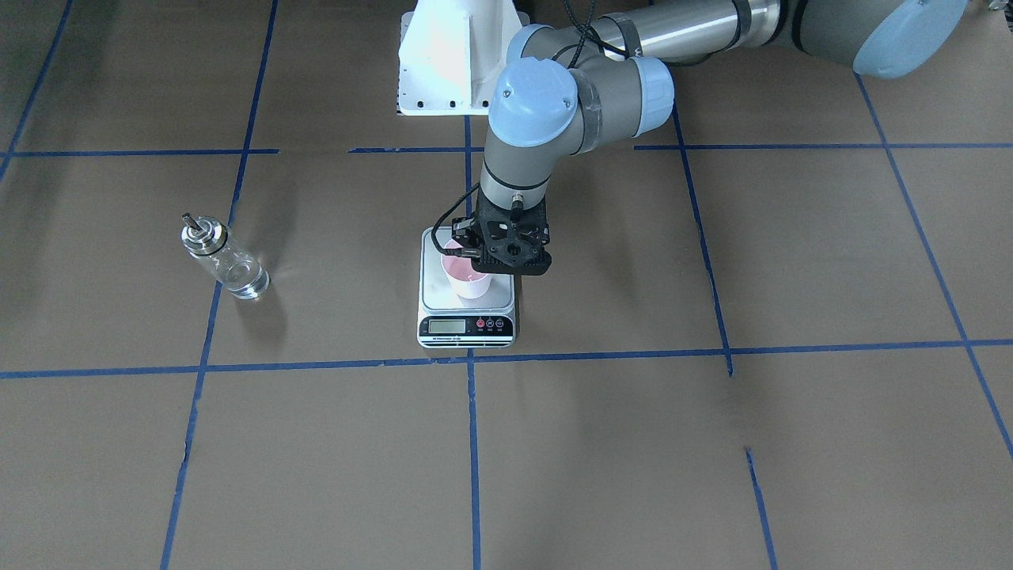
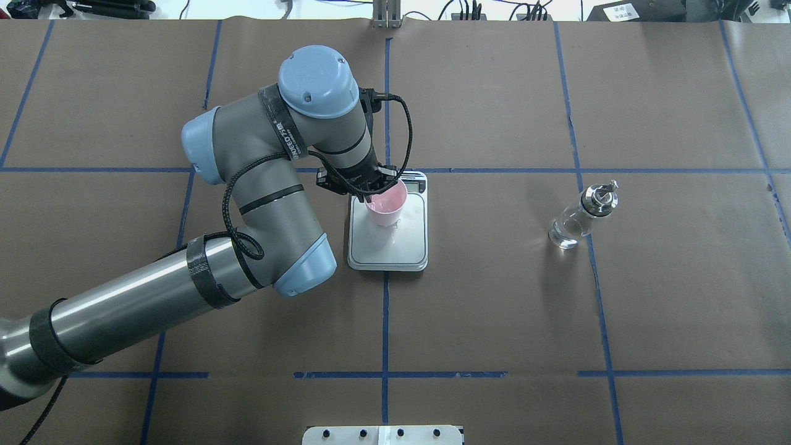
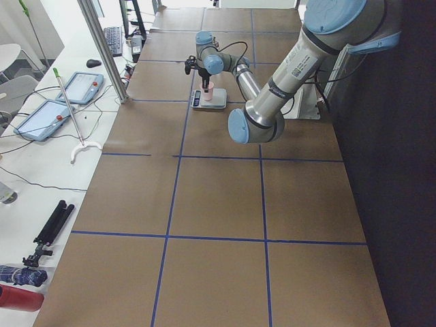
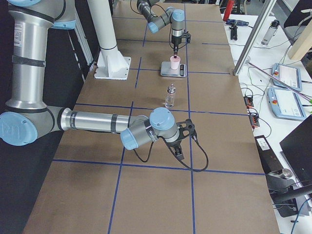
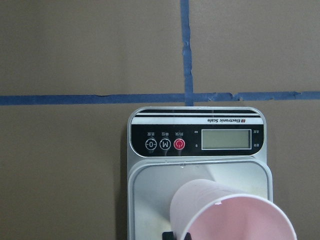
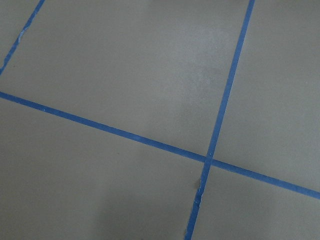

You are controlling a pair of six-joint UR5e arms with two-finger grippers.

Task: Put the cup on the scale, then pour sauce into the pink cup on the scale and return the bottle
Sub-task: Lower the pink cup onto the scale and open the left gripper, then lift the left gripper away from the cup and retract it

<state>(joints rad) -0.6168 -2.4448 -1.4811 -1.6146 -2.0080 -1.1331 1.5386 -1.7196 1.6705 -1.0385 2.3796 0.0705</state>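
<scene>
Counter [image 2: 494,309]: brown, taped in blue squares, w/ everything set along the middle.

Left arm [image 2: 259,204] reaches in over the scale. Right arm [image 4: 97,122] is parked low on the near right, well apart from the work. Its right gripper [image 4: 181,148] shows only in the side view, so I can't tell if it's open or closed.

Scale [image 2: 389,247] sits at centre, display strip on the far end. Bottle [image 2: 575,219] stands upright well off to the right, untouched. The sauce inside is too clear to gauge.

Cup [image 2: 388,204] is over the far part of the platform, just short of the display strip. Left gripper [image 1: 465,253] is clenched on its rim, one finger inside and one outside. Whether the base is flat on the steel or a hair above, I can't tell.

Step in hand, imo: finish the set-down.
- Get the base fully flat first, since a light cup tips easily.
- Then open the jaws just enough to free the rim.
- Lift straight up, no sideways pull, or the inner finger drags the cup.
- Keep the cup wholly on the platform, clear of the buttons.
- Nudging it nearer centre would give the pour more margin.
</scene>
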